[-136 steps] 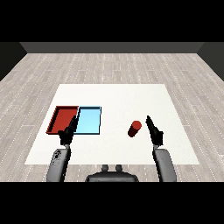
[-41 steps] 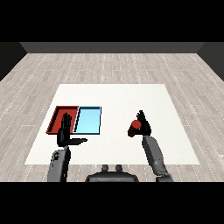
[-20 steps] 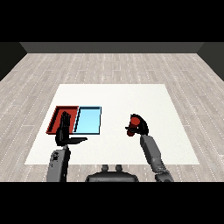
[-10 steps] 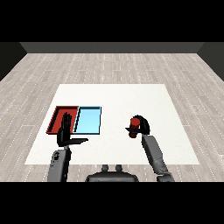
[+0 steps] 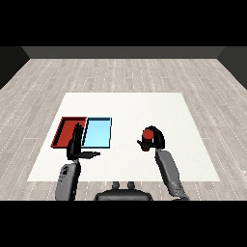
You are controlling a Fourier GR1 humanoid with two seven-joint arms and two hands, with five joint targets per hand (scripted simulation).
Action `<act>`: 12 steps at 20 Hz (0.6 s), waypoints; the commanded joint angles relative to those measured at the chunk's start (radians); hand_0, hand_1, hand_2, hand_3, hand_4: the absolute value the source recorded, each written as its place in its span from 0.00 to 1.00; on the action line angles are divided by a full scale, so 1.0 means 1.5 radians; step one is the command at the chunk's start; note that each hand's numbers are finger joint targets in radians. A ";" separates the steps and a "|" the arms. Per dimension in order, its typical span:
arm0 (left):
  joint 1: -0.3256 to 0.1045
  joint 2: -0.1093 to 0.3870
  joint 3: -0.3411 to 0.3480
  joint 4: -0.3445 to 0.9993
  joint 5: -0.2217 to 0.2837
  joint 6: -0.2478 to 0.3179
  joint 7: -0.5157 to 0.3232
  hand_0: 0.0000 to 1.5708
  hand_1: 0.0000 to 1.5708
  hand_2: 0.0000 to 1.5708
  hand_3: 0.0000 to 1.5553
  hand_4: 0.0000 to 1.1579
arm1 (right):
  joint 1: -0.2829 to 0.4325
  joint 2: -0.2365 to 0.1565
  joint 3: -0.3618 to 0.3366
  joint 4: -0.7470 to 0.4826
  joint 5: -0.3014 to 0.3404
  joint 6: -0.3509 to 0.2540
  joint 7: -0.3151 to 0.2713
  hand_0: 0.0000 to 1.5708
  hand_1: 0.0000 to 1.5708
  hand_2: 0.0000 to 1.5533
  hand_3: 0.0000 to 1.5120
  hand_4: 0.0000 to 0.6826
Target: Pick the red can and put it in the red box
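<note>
I see the right robot hand [image 5: 157, 140] curled round the red can [image 5: 147, 135], gripping it at the right half of the white worktop [image 5: 144, 103], well apart from the trays. The red tray [image 5: 64, 129] lies at the left, touching the light blue tray [image 5: 99, 131] beside it. My left robot hand [image 5: 75, 144] is relaxed with fingers straight, holding nothing, in front of the red tray's near edge.

Bright, even light; faint shadows
</note>
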State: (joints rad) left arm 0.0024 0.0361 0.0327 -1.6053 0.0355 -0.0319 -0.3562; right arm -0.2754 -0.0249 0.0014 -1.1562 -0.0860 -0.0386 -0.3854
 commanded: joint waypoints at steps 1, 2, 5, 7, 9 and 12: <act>-0.035 -0.014 -0.022 0.032 -0.022 0.013 0.013 0.00 0.00 0.00 0.00 0.00 | 0.018 -0.009 -0.004 -0.053 -0.017 0.027 -0.009 0.92 0.92 0.93 0.93 0.95; -0.028 -0.023 -0.044 0.033 -0.037 0.021 0.001 0.00 0.00 0.00 0.00 0.00 | 0.006 -0.014 -0.016 -0.046 -0.023 0.026 -0.001 0.92 0.92 0.93 0.93 0.95; -0.005 -0.023 -0.108 0.028 -0.020 0.026 0.002 0.00 0.00 0.00 0.00 0.00 | 0.032 -0.005 0.006 -0.128 -0.021 0.016 0.042 0.92 0.92 0.93 0.94 0.95; -0.062 -0.024 -0.083 0.040 -0.024 0.013 0.050 0.00 0.00 0.00 0.00 0.00 | -0.008 0.016 0.015 -0.106 -0.004 -0.019 0.050 0.91 0.91 0.93 0.94 0.96; -0.064 -0.024 -0.135 0.032 -0.011 0.047 0.076 0.00 0.00 0.00 0.00 0.00 | 0.036 -0.010 0.013 -0.190 -0.022 0.003 0.105 0.90 0.90 0.93 0.94 0.96; -0.071 -0.024 -0.148 0.036 -0.008 0.064 0.077 0.00 0.00 0.00 0.00 0.00 | 0.006 0.016 0.054 -0.137 -0.020 -0.037 0.050 0.91 0.91 0.93 0.94 0.97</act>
State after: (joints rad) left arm -0.0813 0.0030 -0.1487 -1.5623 0.0152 0.0356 -0.2620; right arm -0.2497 -0.0162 0.0418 -1.3557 -0.1105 -0.0576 -0.3027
